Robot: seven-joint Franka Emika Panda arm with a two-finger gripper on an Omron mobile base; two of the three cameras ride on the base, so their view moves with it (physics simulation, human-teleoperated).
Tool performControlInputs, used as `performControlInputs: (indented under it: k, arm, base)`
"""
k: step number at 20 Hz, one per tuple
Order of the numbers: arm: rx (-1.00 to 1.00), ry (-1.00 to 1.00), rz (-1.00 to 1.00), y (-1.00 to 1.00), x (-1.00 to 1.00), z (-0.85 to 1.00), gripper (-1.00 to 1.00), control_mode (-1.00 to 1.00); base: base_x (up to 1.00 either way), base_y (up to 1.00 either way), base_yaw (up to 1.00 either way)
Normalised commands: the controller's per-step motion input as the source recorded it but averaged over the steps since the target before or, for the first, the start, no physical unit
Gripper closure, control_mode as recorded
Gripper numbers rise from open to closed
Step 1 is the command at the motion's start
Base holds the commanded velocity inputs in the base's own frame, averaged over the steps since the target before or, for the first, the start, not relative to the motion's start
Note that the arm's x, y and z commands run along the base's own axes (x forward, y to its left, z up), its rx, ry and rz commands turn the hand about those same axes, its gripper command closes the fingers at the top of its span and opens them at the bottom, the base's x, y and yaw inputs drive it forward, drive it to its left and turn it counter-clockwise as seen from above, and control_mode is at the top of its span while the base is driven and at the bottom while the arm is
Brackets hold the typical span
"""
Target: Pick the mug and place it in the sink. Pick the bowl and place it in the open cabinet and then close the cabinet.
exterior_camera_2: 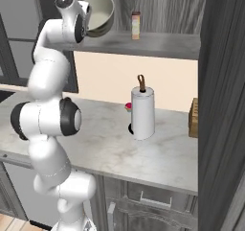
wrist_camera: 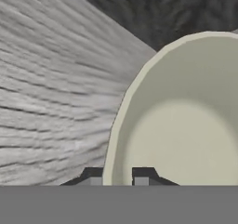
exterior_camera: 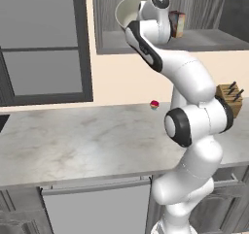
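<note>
white arm raised high, end effector point(wrist_camera: 117, 175) clamped on bowl point(exterior_camera_2: 100, 13) rim, beside cabinet point(exterior_camera_2: 158, 43) shelf

Paper towel roll point(exterior_camera_2: 143, 112) upright on counter point(exterior_camera_2: 110, 144); knife block point(exterior_camera: 230, 98) at counter's right.

Bowl point(exterior_camera_2: 99, 15) above cabinet point(exterior_camera_2: 158, 43) shelf

A plain cream inside is shown by the bowl point(wrist_camera: 186, 125). Dark grey wood grain is seen on the cabinet point(exterior_camera_2: 167, 5). The tabletop point(exterior_camera: 73, 141) is veined in pale grey marble. A white paper towel roll point(exterior_camera_2: 142, 112) is topped with brown.
</note>
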Motion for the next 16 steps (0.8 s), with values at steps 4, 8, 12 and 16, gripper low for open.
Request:
performControlInputs:
  k: [4,8,12,16]
  arm:
    - [0.01,0.06,0.00,0.00,0.37,-0.20,1.00,-1.00]
    - [0.00,0.00,0.00,0.00,0.31,-0.43,1.00,-1.00]
    - [0.00,0.00,0.00,0.01,0.28,-0.50,1.00,-1.00]
    - [0.00,0.00,0.00,0.00,0.22,-0.29,1.00,-1.00]
  base:
    - [0.00,0.00,0.00]
    - [0.00,0.00,0.00]
    - [0.00,0.00,0.00]
    - [0.00,0.00,0.00]
